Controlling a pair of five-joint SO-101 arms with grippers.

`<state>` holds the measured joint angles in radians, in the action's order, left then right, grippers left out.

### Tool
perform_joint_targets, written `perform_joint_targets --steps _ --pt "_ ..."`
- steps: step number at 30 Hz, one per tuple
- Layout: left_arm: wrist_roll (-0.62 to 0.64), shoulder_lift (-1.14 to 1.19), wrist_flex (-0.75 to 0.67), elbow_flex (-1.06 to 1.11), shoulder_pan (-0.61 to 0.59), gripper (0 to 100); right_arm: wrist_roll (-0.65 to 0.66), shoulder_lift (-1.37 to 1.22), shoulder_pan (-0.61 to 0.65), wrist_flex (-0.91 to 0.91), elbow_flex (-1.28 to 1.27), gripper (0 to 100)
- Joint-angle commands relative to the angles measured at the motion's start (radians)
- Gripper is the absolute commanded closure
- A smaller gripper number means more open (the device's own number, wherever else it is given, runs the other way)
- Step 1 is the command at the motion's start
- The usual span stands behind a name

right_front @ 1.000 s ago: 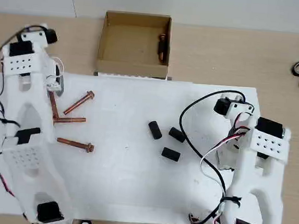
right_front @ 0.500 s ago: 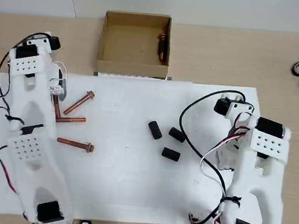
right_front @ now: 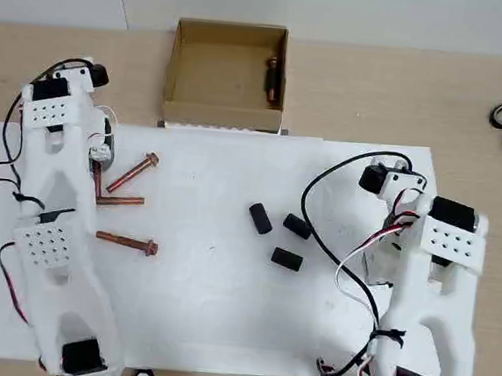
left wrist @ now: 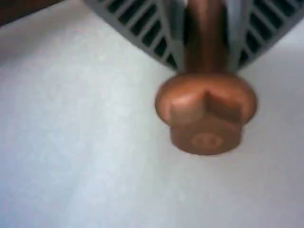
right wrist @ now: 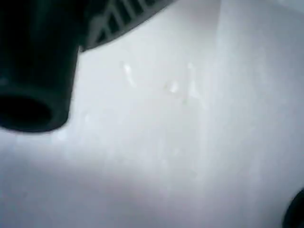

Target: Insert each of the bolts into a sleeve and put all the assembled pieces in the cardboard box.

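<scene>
My left hand (left wrist: 205,33) clamps a bolt (left wrist: 205,114) by its shank. My right hand (right wrist: 64,21) grips a sleeve (right wrist: 33,76), bore exposed, so I judge the two can mate.

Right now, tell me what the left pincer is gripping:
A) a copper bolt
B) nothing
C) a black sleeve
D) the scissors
A: in the left wrist view, the left pincer is shut on a copper bolt, with the bolt's head towards the camera.
</scene>
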<state>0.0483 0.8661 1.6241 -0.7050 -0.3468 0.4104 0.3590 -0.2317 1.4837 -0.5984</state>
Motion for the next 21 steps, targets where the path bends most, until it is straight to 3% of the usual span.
perform_joint_targets --steps 1,7,12,17,21 --pt "0.0 0.015 -0.041 -0.015 -0.018 100 0.014 0.041 -0.002 -0.008 0.005 99.1" --pt "0.0 0.014 0.123 -0.222 -0.005 100 0.012 0.042 0.002 0.024 0.064 99.1" --pt "0.005 -0.052 0.13 -0.371 0.054 100 0.005 0.042 0.048 0.173 0.232 99.1" --pt "0.006 -0.276 0.13 -0.303 0.137 100 -0.126 0.047 0.113 0.216 0.318 99.5" --pt "0.006 -0.47 0.13 -0.117 0.226 100 -0.138 0.154 0.12 0.217 0.322 99.5"
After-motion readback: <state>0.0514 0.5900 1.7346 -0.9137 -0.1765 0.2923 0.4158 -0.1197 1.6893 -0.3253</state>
